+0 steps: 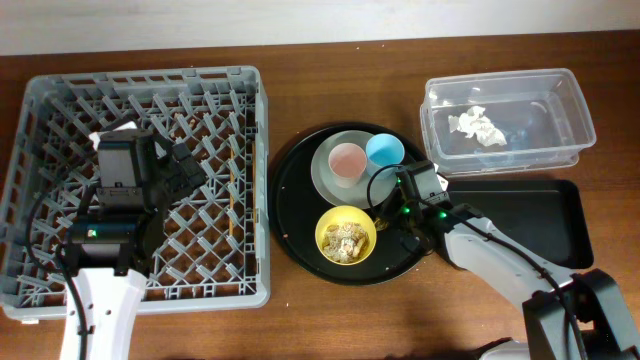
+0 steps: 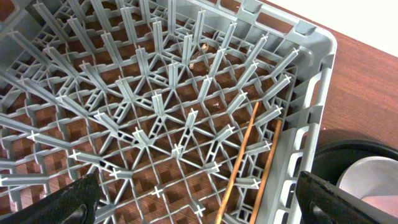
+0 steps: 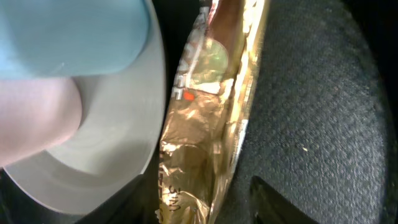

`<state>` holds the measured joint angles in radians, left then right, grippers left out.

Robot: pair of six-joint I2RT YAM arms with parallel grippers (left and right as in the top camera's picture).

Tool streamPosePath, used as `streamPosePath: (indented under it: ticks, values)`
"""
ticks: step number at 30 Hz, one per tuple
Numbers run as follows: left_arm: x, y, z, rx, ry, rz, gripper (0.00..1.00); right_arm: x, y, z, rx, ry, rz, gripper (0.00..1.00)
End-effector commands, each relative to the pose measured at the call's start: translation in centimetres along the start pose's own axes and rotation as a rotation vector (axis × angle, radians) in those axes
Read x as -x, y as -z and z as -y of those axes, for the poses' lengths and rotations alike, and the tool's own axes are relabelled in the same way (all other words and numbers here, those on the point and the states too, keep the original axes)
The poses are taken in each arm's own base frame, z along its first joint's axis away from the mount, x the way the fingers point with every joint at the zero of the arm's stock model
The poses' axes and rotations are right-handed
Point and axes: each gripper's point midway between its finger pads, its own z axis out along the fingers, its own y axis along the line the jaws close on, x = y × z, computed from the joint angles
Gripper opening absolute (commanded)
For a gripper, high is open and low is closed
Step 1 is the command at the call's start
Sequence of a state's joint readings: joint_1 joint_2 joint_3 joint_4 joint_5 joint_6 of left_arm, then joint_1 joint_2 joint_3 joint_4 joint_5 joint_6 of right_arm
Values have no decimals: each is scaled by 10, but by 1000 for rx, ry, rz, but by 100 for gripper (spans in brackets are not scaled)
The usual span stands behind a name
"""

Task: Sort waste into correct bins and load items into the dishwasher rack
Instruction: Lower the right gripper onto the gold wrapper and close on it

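The foil wrapper (image 3: 211, 118) lies on the round black tray (image 1: 295, 215) beside the grey-green plate (image 1: 325, 178). My right gripper (image 3: 205, 205) is open, with a finger on each side of the wrapper. It also shows in the overhead view (image 1: 388, 208). The pink cup (image 1: 347, 160) and light-blue cup (image 1: 384, 150) stand on the plate. The yellow bowl (image 1: 325, 228) holds food scraps (image 1: 346, 240). My left gripper (image 2: 199, 211) is open and empty over the dishwasher rack (image 1: 30, 150). The chopsticks (image 2: 239, 158) lie in the rack near its right wall.
The clear tub (image 1: 570, 110) at the back right holds the white tissue (image 1: 478, 125). The shallow black tray (image 1: 530, 215) sits in front of it, right of my right arm. The round tray lies between the rack and these bins.
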<state>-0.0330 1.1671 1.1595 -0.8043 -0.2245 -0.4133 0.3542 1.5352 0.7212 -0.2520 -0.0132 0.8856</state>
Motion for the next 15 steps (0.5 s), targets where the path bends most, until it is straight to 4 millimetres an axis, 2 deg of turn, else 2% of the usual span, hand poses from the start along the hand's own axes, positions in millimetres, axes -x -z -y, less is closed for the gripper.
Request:
streamPosePath:
  ticks: [1, 2, 8, 15]
  values:
    - [3, 2, 0, -4, 17, 7, 99, -10, -2, -10, 58, 128, -46, 28]
    - [3, 2, 0, -4, 17, 7, 99, -10, -2, -11, 61, 128, -48, 5]
    - [3, 2, 0, -4, 17, 7, 99, -2, -3, -12, 56, 129, -8, 4]
    - [3, 2, 0, -4, 17, 7, 99, -6, -9, -6, 32, 129, -23, 4]
